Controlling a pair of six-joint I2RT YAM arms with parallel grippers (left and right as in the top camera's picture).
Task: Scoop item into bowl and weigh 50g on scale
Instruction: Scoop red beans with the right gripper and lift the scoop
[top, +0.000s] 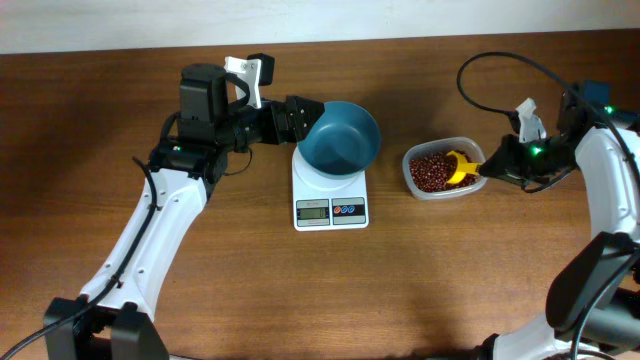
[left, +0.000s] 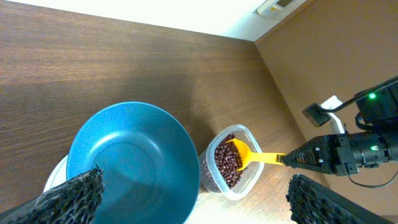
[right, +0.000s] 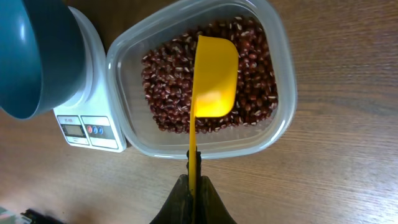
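So here's the setup: the teal bowl (top: 341, 137) is parked on the little white scale (top: 331, 205) mid-counter, and it's wide enough to cover most of the platform. The scale's front strip with the display and the red and blue buttons sticks out. The readout is too small for me to read.

Just to the right of the scale, close but not touching, is a clear plastic container (right: 283, 93) with the red-brown beans (right: 165, 93) heaped in it. All the beans I can spot are in there.

The right tool (right: 194, 180) is pressed together on the thin handle of a yellow scoop (right: 214, 78). The scoop reaches in over the container's near wall, with its cup lying on top of the beans and showing plain yellow.

The left tool (top: 303, 120) is spread wide right at the bowl's left rim. One finger (left: 81, 193) overlaps the bowl in the wrist view, but I can't tell if it actually touches.

Other stuff around: a black cable (top: 480, 70) loops over the wooden counter (top: 450, 280) behind the right arm. So the bowl has an arm on its left and the container on its right.
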